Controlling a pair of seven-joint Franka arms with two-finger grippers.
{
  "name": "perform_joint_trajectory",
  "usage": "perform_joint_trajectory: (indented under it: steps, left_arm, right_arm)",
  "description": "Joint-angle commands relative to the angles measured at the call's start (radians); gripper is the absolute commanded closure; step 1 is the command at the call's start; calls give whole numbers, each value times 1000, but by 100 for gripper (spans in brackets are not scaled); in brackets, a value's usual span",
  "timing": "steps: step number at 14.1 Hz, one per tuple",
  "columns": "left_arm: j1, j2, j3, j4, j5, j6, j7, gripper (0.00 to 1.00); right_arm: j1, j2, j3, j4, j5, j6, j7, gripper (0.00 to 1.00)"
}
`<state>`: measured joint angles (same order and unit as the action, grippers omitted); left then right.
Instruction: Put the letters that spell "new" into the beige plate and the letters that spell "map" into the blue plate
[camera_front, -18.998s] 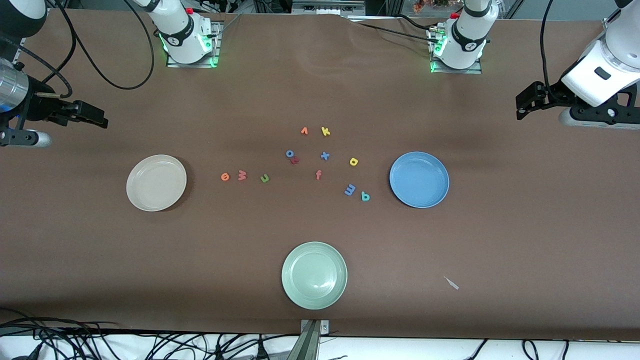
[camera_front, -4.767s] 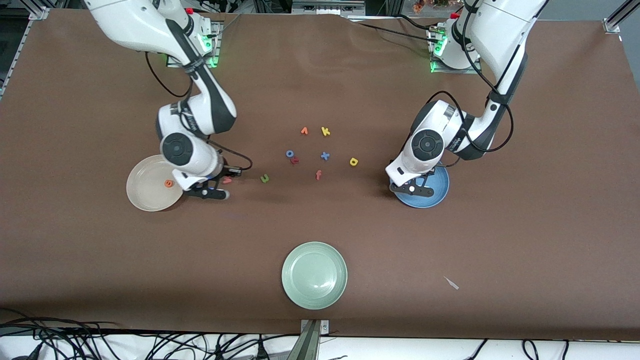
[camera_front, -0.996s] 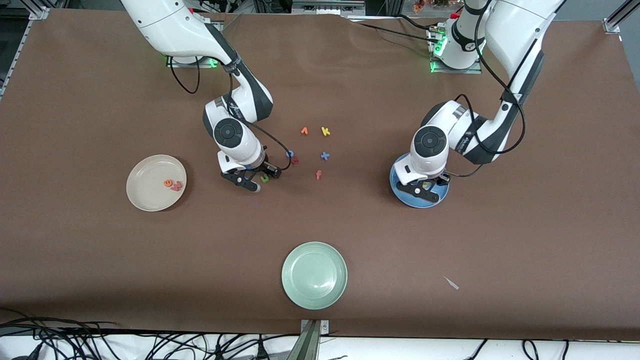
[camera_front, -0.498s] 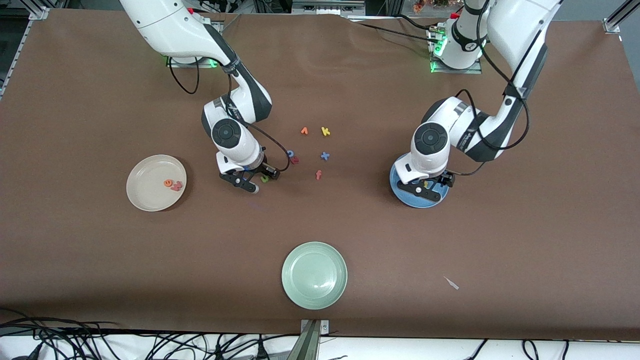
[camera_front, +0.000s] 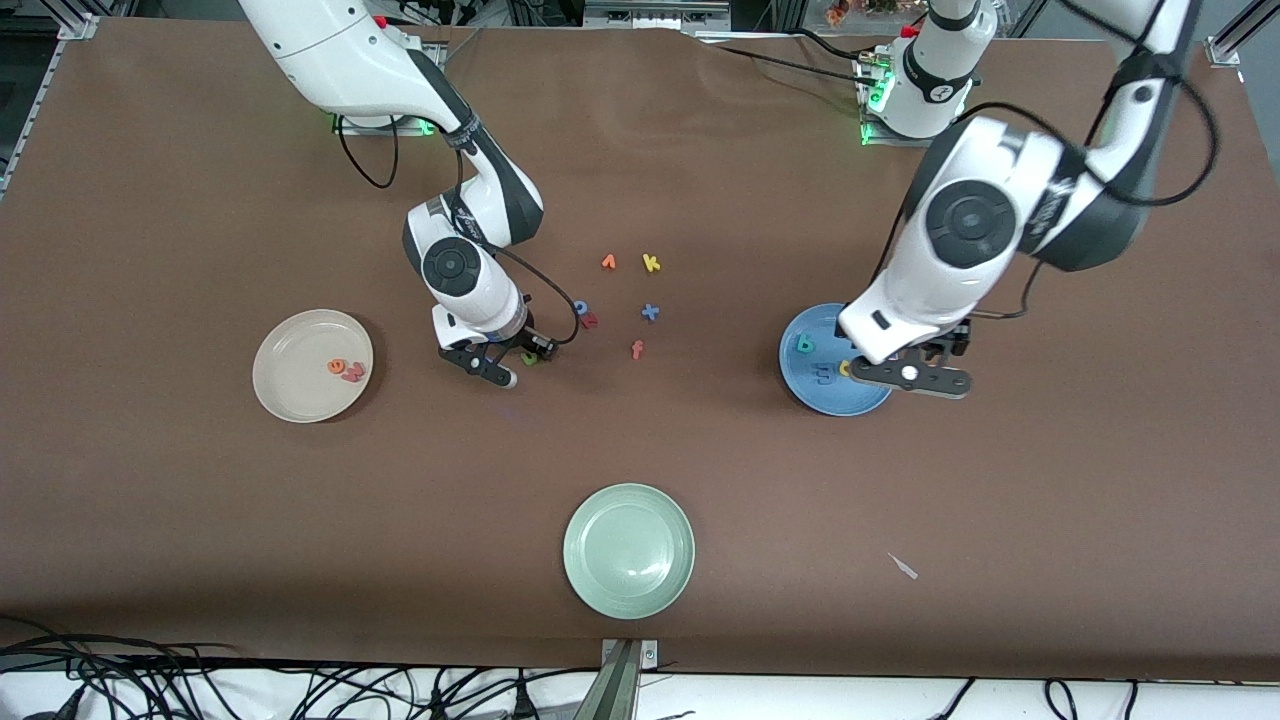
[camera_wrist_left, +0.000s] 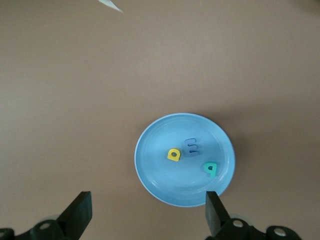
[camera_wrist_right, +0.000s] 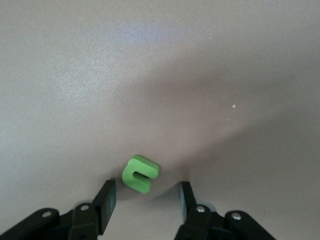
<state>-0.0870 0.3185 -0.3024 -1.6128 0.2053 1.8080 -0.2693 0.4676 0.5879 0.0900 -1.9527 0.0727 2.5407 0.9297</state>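
Several letters left. Green n (camera_wrist_right: 141, 173) flat on the desk between right tool (camera_wrist_right: 145, 200) fingers, spread, not clamped. Foam looks light and squishy, so pinch its sides gently. Left tool (camera_wrist_left: 147, 212) gapes over blue plate (camera_wrist_left: 150, 165).

A pale green plate (camera_front: 628, 550) sits nearest the front camera, while an orange letter (camera_front: 608, 262), yellow k (camera_front: 651, 263), blue x (camera_front: 650, 312), orange f (camera_front: 636, 349) and what looks like a small red letter (camera_front: 590, 320) lie mid-table.
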Motion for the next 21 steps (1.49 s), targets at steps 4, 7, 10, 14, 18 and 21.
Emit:
perform_joint_trajectory:
  steps: [4,7,10,14,18,21]
  left_arm:
    - [26,-257,150,-33,-211,-140,247,0]
    - [93,-398,151,-129,-215,-156,262,0]
    - [148,-450,152,-147,-215,-159,274,0]
    - [77,-351,201,0,-192,-275,268,0]
    - [4,-325,286,14,-198,-271,272,0]
    - [68,-325,235,13,-201,-271,266,0]
  right_arm:
    - [-9,16,5,-6,6,36,-11,57]
    - [-9,21,5,-6,6,41,-8,63]
    - [-12,21,5,-5,6,39,-3,69]
    - [-12,20,4,3,6,33,-6,72]
    - [-12,18,5,12,6,29,-8,76]
    - [-12,15,5,24,6,9,-8,80]
